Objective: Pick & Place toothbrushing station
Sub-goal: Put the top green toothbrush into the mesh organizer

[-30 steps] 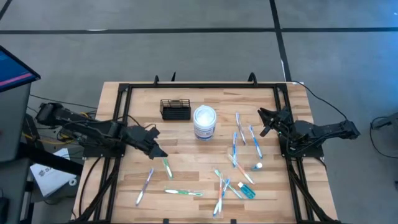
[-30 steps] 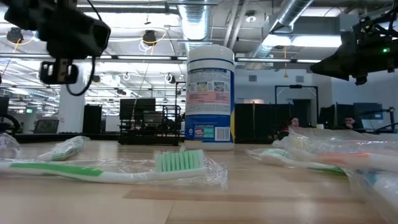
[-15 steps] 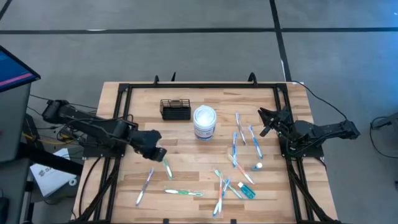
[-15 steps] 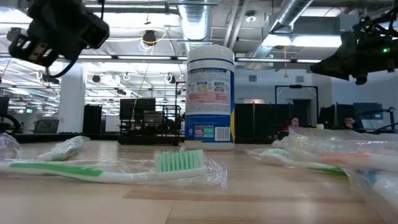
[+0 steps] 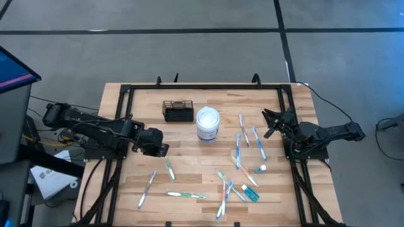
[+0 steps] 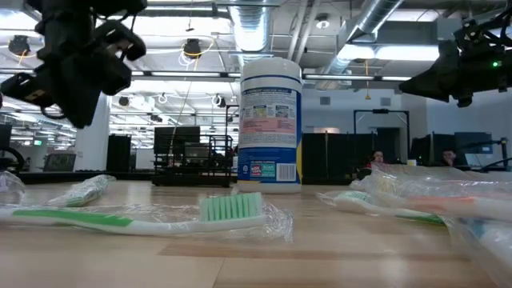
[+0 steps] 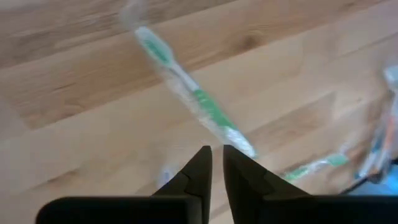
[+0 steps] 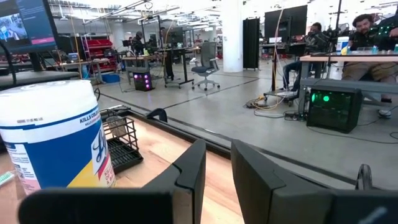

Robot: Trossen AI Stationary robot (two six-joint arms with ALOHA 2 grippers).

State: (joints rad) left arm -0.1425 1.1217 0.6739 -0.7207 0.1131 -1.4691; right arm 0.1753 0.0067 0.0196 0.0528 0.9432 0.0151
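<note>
Our left gripper [image 5: 161,149] hangs above the bench's left-middle, fingers nearly together with a thin slit between them and nothing in them, over a wrapped green toothbrush [image 7: 189,93]. Our right gripper [image 5: 267,118] waits by the right edge, slightly parted and empty. The toothbrushing station [image 5: 178,110] sits near the far edge, just beside the white tub [image 5: 207,123].

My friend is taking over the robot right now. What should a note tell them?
Left gripper: above the table's left middle, holding nothing, fingers nearly together, a gap showing.
Right gripper: parked at the right edge, slightly open, holding nothing.
Toothbrushing station: black mesh rack at the back, beside the white tub, untouched.
Wrapped toothbrushes lie scattered across the front.
Done: nothing visible.
Left: pick up the toothbrushes and place them in the rack.
</note>
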